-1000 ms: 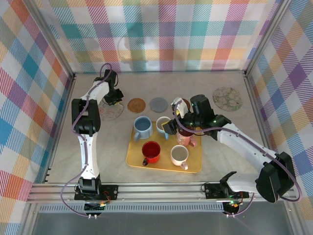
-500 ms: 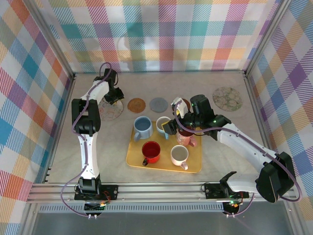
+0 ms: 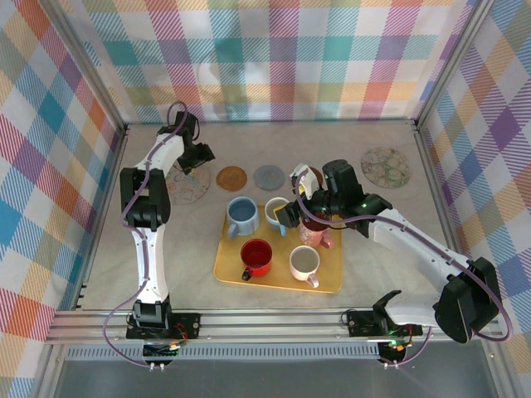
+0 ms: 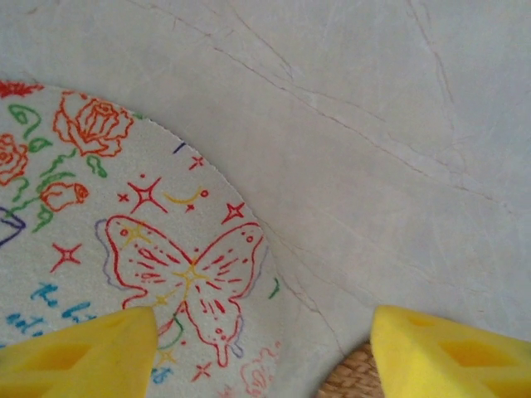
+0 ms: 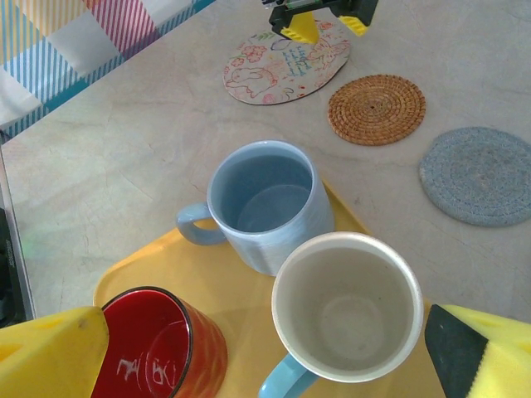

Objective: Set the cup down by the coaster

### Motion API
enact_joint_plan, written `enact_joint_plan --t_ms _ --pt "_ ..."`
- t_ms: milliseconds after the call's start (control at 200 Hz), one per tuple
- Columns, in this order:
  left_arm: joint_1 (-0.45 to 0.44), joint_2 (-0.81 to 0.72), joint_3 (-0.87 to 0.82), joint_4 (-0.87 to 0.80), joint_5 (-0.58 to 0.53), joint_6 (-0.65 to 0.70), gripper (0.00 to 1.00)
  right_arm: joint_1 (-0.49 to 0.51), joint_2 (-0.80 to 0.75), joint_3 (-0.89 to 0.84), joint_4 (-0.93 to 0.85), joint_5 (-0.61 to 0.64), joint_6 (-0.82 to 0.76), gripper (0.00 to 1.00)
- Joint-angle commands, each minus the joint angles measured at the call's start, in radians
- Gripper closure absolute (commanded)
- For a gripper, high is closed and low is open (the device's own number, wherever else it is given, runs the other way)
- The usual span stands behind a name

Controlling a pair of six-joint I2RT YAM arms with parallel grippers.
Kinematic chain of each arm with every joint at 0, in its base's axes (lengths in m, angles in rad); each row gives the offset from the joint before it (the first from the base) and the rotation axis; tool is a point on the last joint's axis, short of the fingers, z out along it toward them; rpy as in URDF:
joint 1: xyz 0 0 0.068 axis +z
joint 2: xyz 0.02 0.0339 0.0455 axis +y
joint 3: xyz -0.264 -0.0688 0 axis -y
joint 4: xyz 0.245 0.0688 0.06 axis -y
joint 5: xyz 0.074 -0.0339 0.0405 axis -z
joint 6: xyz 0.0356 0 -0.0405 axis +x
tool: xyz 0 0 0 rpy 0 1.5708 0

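You see the right gripper (image 5: 265, 352), its 2 jaws spread well above the cream cup (image 5: 347, 307) on the yellow tray (image 5: 141, 269), lower centre, probably to pinch it. The left gripper (image 4: 261, 348), jaws spread and empty, hangs over the drawn coaster (image 4: 124, 232).

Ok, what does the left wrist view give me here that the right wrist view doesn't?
Left wrist, not right wrist: the butterfly and roses drawn on the illustrated coaster, legible up close. Right wrist, not left wrist: the yellow tray, the blue mug, the cream cup, the red cup and the grey coaster. Both: the illustrated coaster, the wicker coaster and the open left end effector.
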Motion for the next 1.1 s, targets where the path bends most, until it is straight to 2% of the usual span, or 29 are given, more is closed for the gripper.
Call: enact_joint_plan --t_ms 0,190,415,820,1095 --pt "0.0 -0.11 0.015 -0.027 0.047 0.032 0.26 0.008 -0.015 0.05 0.008 -0.002 0.016 0.01" --pt "-0.018 -0.221 -0.036 -0.017 0.136 0.129 0.16 0.008 -0.01 0.088 -0.032 0.013 0.01 0.01" --pt "-0.049 -0.431 -0.23 0.115 0.191 0.179 0.0 0.007 -0.014 0.115 -0.058 0.096 0.027 0.01" --pt "-0.16 -0.788 -0.584 0.309 0.205 0.364 0.0 0.001 0.05 0.264 -0.224 0.342 0.07 0.01" --pt "-0.194 -0.989 -0.806 0.474 0.341 0.387 0.0 -0.111 0.136 0.36 -0.326 0.407 0.13 0.02"
